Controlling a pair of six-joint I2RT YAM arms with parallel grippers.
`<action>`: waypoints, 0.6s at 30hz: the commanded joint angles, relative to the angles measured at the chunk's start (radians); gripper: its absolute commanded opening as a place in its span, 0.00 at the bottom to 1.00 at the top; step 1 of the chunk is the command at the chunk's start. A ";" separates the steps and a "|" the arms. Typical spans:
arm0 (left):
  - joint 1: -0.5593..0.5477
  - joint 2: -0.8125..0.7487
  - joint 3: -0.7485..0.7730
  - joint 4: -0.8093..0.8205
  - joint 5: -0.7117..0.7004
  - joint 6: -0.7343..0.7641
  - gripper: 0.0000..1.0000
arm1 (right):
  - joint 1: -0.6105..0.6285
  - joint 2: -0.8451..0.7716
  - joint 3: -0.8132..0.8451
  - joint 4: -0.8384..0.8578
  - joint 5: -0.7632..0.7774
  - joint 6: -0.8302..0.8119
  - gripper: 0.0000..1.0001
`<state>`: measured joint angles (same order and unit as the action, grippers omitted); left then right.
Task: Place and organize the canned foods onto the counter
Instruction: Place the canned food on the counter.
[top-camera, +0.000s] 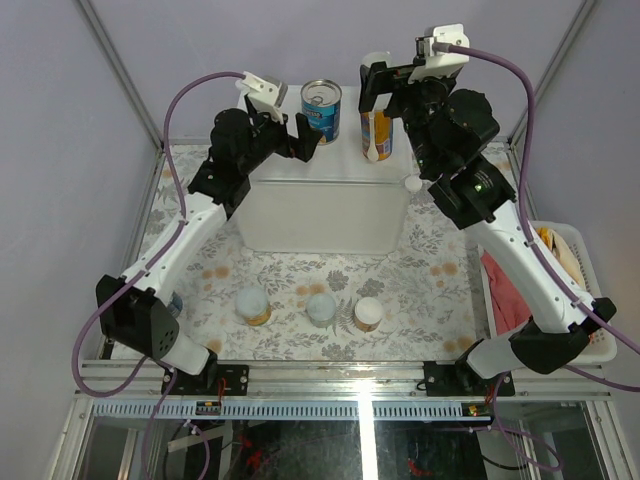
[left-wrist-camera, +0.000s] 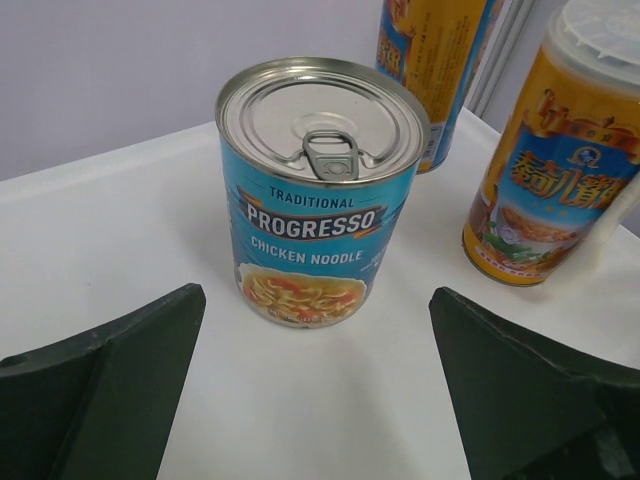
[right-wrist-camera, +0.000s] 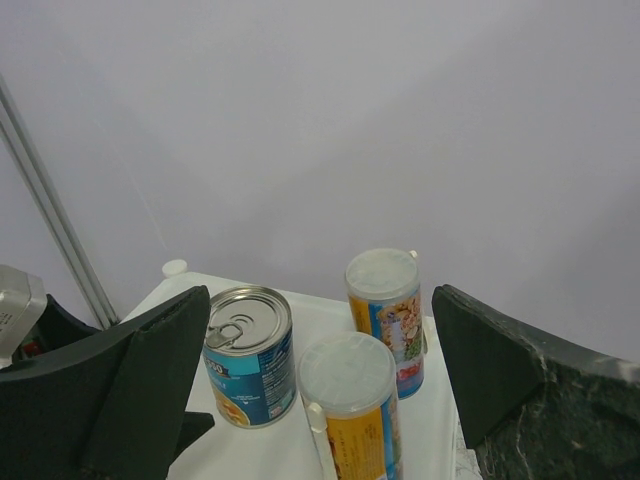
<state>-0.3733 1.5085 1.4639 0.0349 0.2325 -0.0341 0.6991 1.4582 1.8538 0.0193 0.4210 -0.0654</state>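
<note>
Up on the white counter (top-camera: 325, 215), the blue can (left-wrist-camera: 315, 215) stood upright near the back edge with its pull-tab lid facing up. The left tool (left-wrist-camera: 315, 300) was released. Its two dark fingers (left-wrist-camera: 120, 380) were spread wide on either side of the can, and neither one touched it. In the left wrist view the can sat ahead of the fingertips, roughly centred in the gap.

To the right of the blue can stood a yellow can (left-wrist-camera: 545, 190) with a pale plastic lid, close to it but apart. A second yellow can (left-wrist-camera: 435, 60) stood further back, and all three were upright on the counter top.

The right tool (right-wrist-camera: 322, 295) was also released, spread wide and grasping nothing. It hung above the right end of the counter, over the yellow cans. In its own view the three cans showed between its fingers, below them. A round white knob (right-wrist-camera: 174, 267) marked the counter's far corner.

Lower down, three short cans (top-camera: 252, 305) (top-camera: 321, 308) (top-camera: 368, 314) with pale lids stood in a loose row on the floral mat (top-camera: 420, 290) in front of the counter. They were well apart from both tools. At the right edge a white basket (top-camera: 590, 290) held red cloth (top-camera: 505, 290).
</note>
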 joint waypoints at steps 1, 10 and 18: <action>0.012 0.023 0.036 0.099 0.018 0.022 0.94 | -0.015 -0.044 0.004 0.072 -0.029 0.017 1.00; 0.014 0.079 0.069 0.131 0.029 0.020 0.90 | -0.030 -0.048 0.003 0.069 -0.037 0.022 0.99; 0.018 0.119 0.108 0.141 0.010 0.030 0.82 | -0.035 -0.043 0.000 0.077 -0.045 0.027 0.99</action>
<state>-0.3683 1.6142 1.5272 0.0845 0.2474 -0.0246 0.6735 1.4464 1.8515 0.0216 0.3973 -0.0513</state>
